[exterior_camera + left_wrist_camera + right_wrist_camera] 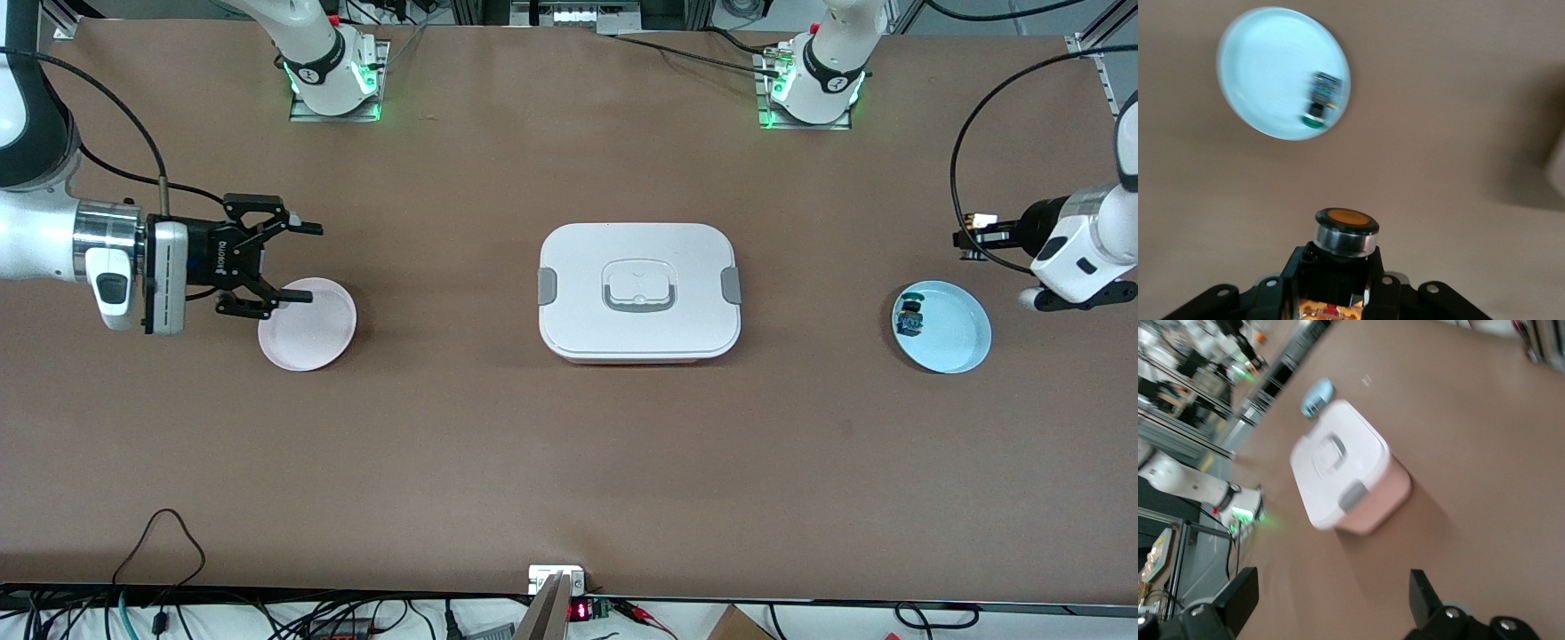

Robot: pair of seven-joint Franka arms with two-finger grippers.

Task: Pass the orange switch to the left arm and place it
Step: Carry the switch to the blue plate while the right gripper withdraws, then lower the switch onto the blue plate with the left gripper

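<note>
1. orange cap showing in the left gripper [1341, 267]: it is clenching the orange switch [1345, 232], hanging over bare table just beside the blue plate [965, 342], which is holding only the blue-and-black part [910, 318].
2. the right gripper [283, 261] is drawing away with fingers spread wide over the rim of the empty pink plate [316, 342].
3. seen from the front camera, the white box [638, 289] is sitting dead between them, at nine o'clock from the switch.
4. the handover is already done, and the left gripper has only to place the switch.
</note>
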